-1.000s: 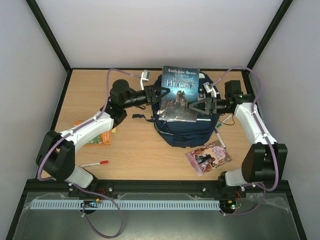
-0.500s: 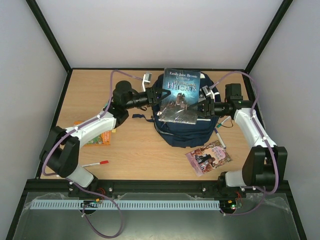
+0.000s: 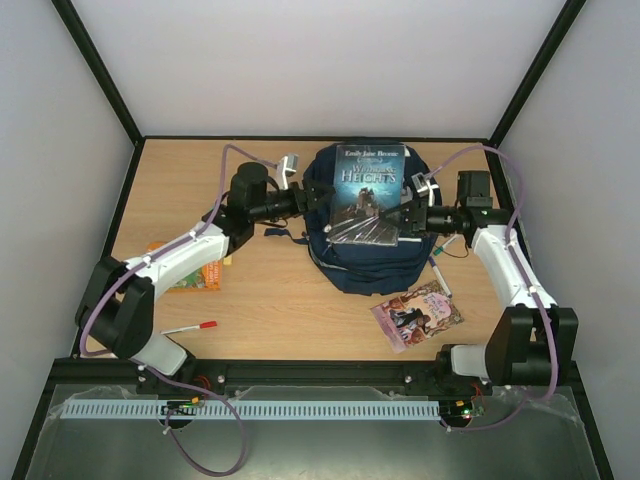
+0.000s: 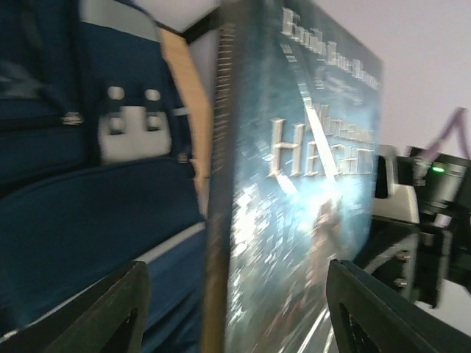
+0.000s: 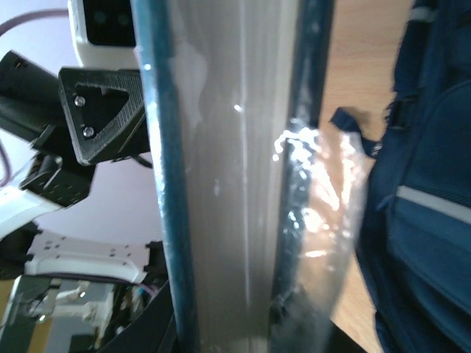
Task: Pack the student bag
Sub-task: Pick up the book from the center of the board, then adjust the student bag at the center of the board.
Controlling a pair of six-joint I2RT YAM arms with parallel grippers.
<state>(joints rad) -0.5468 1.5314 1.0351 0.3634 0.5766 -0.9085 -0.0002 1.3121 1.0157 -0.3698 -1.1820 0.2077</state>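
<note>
The student bag (image 3: pixel 365 262) is found at the far middle of the table (image 3: pixel 280 300), between the two arms, with the book (image 3: pixel 365 190) held tilted over its top. The book's right edge is clamped by the right gripper (image 3: pixel 405 217), while the left gripper (image 3: pixel 318 196) is spread wide, its fingers (image 4: pixel 118 309) set clear of the book on either side. A second book (image 3: pixel 417 313) and a pen (image 3: pixel 438 272) are seen near the bag's right side, and an orange booklet (image 3: pixel 195 275) and a red-capped pen (image 3: pixel 190 327) well to its left.
</note>
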